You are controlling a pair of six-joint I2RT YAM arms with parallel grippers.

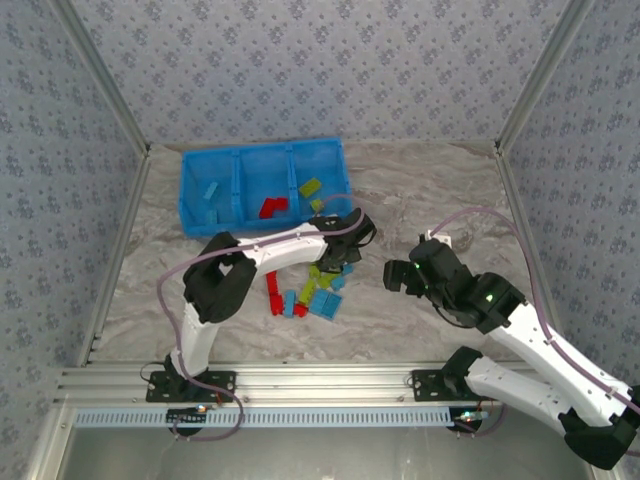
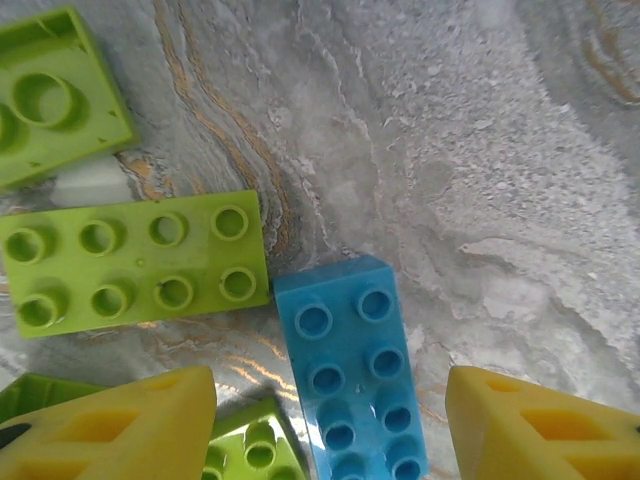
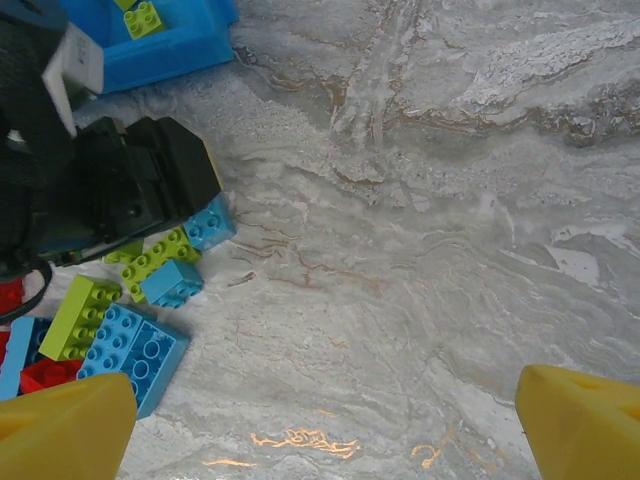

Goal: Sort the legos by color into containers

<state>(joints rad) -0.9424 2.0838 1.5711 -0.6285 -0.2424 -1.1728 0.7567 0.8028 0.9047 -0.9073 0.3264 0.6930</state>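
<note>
A few small studded plastic bricks [image 1: 272,207] are lying colour-sorted in the bright blue three-compartment plastic tray [image 1: 262,150]. Most are waiting in a pile [image 1: 312,292] on the table [image 1: 450,190]. The left gripper [image 2: 325,400] is holding its jaws spread around a light blue brick [image 2: 350,340]. The right gripper [image 3: 320,420] is hanging wide open and empty.

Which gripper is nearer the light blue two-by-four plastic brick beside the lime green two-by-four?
Left. The left gripper hangs right over the light blue brick, fingers either side; the right gripper sits off to the right, over bare table.

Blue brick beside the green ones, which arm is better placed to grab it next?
Left. The left tool straddles the blue brick, jaws open. The right tool is open over bare table, away from the pile.
</note>
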